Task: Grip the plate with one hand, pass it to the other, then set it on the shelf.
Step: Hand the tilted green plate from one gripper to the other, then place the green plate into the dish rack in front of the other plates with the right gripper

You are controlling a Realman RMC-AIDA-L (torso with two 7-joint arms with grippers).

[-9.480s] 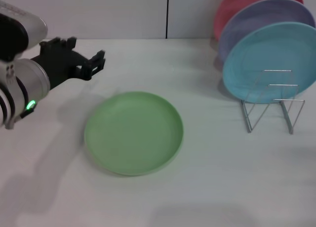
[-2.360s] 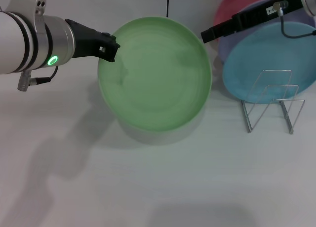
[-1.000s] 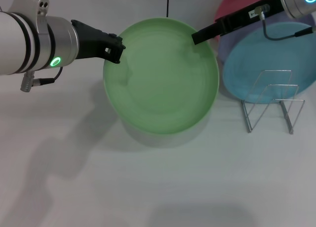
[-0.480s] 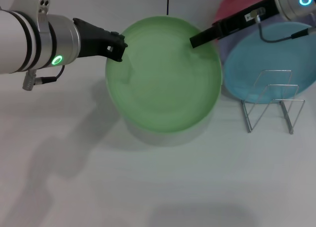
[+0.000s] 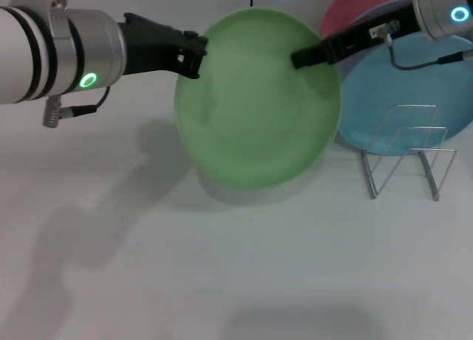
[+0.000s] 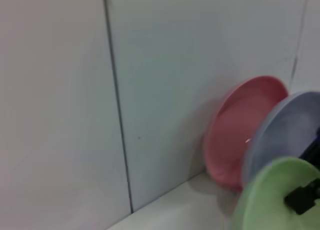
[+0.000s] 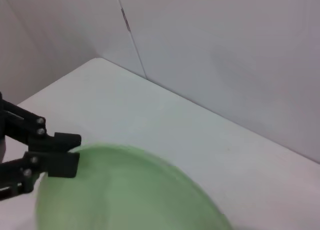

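My left gripper (image 5: pixel 194 55) pinches the rim of the round, light green, matte plastic plate (image 5: pixel 259 96), holding it tilted in the air above the white table (image 5: pixel 222 281). My slim black right gripper (image 5: pixel 299 58) reaches onto the opposite rim; its fingers are still closing. I should hold steady and let go only once that side grips firmly, I judge. The thin silver wire rack (image 5: pixel 409 151) stands to the right, with a turquoise plate (image 5: pixel 436 74), a lavender plate (image 6: pixel 272 140) and a pink plate (image 6: pixel 235 135) against the pale wall (image 6: pixel 175 65).
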